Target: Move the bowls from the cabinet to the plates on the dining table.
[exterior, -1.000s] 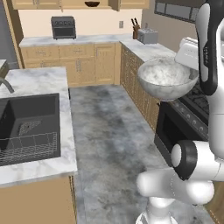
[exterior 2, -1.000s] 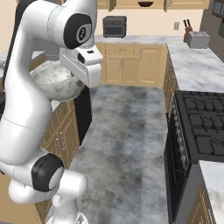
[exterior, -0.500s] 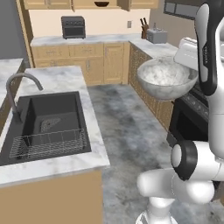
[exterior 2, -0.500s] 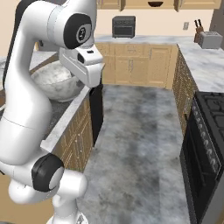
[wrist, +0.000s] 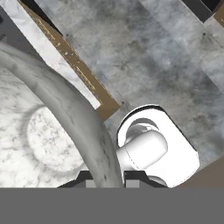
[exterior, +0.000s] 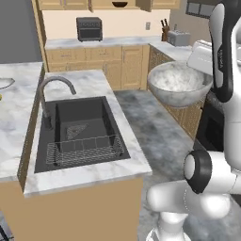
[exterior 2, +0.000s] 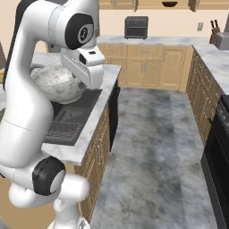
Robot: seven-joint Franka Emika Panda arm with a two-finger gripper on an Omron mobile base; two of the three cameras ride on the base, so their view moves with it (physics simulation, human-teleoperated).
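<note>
Marbled stone, so this deep bowl feels heavy, rigid, chippable and slick to me, my gripper pinched nearly closed across its rim.

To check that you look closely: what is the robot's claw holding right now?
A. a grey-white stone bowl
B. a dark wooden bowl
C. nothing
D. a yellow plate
A: the claw is shut on the rim of the grey-white stone bowl, which it carries in the air above the kitchen floor.

a kitchen: sink, wood cabinets, black oven.
</note>
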